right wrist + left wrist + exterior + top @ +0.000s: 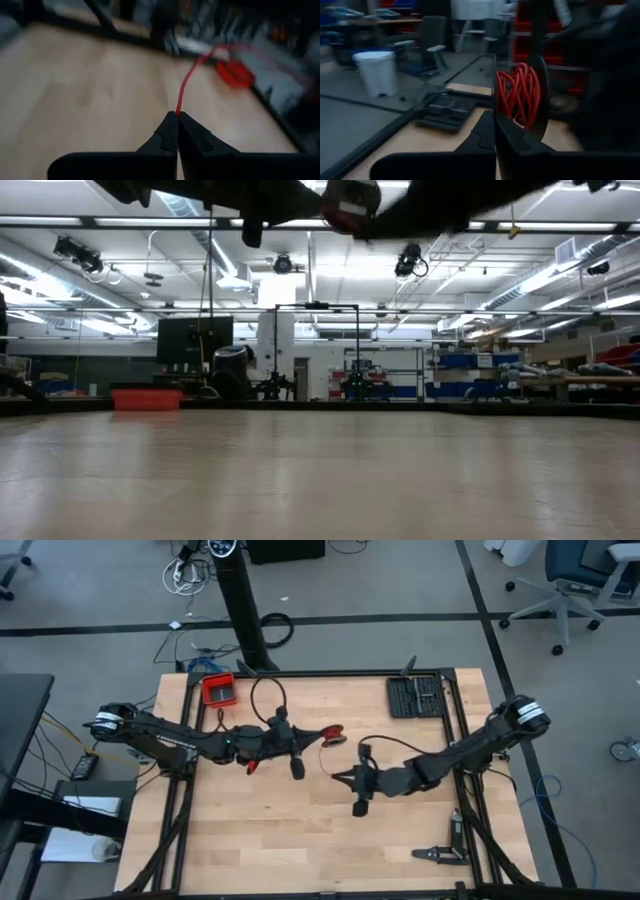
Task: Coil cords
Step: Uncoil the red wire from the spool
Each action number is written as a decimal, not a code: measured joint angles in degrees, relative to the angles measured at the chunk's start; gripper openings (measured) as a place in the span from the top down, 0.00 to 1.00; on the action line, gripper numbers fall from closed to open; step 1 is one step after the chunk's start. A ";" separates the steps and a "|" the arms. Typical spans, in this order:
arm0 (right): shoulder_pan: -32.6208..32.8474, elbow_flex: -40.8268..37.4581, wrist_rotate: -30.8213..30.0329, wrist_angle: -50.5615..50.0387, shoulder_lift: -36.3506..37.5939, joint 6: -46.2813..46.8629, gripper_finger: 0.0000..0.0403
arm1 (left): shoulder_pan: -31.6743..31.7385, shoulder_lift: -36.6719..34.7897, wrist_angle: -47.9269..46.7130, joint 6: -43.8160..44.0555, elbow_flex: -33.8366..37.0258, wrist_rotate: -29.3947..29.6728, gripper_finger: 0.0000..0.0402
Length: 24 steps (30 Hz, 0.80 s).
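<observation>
Two pincers share one thin red cord: the left pincer (496, 125) clamps its wound bundle (519, 95) above the wooden tabletop (300, 840), the right pincer (177, 116) pinches its free end (184, 90) (limp, light, best gripped near the tip).

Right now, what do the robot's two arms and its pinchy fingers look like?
Both arms are dark, almost black, and thin, built from jointed segments. The left arm has a white band near its base, and so does the right arm. The left gripper ends in two flat, pointed black fingers on a wide black bar; the right gripper looks the same. A black cable loops above the left arm.
</observation>
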<state>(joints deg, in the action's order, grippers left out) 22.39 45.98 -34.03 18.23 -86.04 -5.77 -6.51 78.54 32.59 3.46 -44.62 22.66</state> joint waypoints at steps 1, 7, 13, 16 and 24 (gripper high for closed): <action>-0.57 0.00 -0.73 -2.31 -0.36 1.63 1.00 | -0.12 0.02 0.40 0.13 0.00 -1.72 1.00; -2.43 0.00 -10.54 -23.67 2.90 14.10 1.00 | -0.34 0.00 -3.78 -0.02 -0.02 -5.67 1.00; -1.73 0.00 -18.25 -36.12 11.25 24.49 1.00 | 1.39 0.00 -13.39 -1.55 -0.02 -1.34 1.00; -0.12 0.00 -19.70 -33.72 14.67 23.17 1.00 | 2.39 0.00 -17.02 -1.74 -0.04 2.83 1.00; 6.01 0.00 -12.89 -11.95 14.56 2.02 1.00 | 2.76 0.00 -20.38 -4.87 -0.04 16.83 1.00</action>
<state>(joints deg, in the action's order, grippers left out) 28.40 45.98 -46.92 6.27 -71.47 -3.75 -3.75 78.54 12.21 -1.40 -44.66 39.49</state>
